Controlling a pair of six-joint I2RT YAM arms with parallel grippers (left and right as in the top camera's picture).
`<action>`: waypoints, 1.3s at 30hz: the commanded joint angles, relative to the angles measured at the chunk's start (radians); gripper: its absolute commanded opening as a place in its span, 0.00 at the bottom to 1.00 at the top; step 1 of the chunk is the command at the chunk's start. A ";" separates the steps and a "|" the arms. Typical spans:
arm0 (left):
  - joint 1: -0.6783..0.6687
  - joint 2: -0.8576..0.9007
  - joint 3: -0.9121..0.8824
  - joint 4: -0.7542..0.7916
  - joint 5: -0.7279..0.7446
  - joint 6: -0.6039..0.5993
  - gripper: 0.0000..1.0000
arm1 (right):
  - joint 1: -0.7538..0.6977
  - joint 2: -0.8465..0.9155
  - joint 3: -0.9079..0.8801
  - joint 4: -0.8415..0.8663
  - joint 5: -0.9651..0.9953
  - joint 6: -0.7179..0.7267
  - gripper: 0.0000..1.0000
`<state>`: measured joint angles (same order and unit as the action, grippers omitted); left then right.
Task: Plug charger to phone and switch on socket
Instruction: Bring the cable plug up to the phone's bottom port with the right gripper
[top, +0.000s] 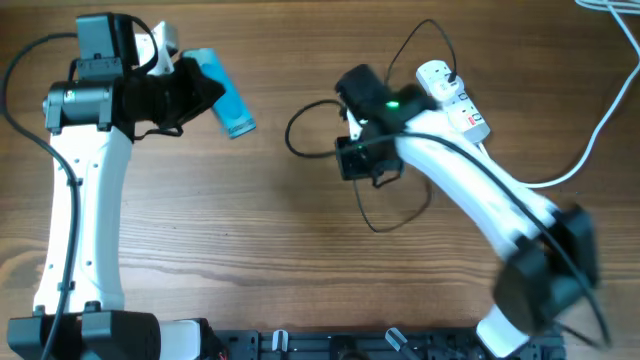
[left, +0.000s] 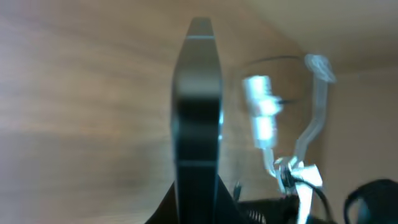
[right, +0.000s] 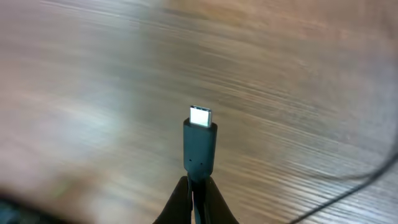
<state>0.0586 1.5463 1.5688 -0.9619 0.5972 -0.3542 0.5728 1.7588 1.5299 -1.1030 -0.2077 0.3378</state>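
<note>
My left gripper is shut on the phone, whose cyan screen sticks out to the right at the upper left of the table. In the left wrist view the phone shows edge-on, dark and upright between the fingers. My right gripper is shut on the charger just behind its connector tip, metal end pointing away, above the wood. The thin black cable loops round the gripper and runs to a black plug in the white socket at the upper right.
A thick white cord runs from the socket along the right edge. The socket also shows blurred in the left wrist view. The arm bases stand at the front edge, left and right.
</note>
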 joint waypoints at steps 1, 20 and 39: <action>-0.011 -0.005 0.006 0.113 0.361 0.026 0.04 | 0.035 -0.138 0.020 -0.013 -0.180 -0.128 0.04; -0.119 0.075 0.006 0.233 0.459 0.045 0.04 | 0.161 -0.187 0.114 0.110 -0.032 -0.039 0.04; -0.117 0.075 0.006 0.241 0.506 0.064 0.04 | 0.159 -0.187 0.140 0.124 0.002 -0.028 0.04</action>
<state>-0.0589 1.6234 1.5669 -0.7315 1.0752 -0.3149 0.7288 1.5845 1.6207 -0.9794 -0.2237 0.2943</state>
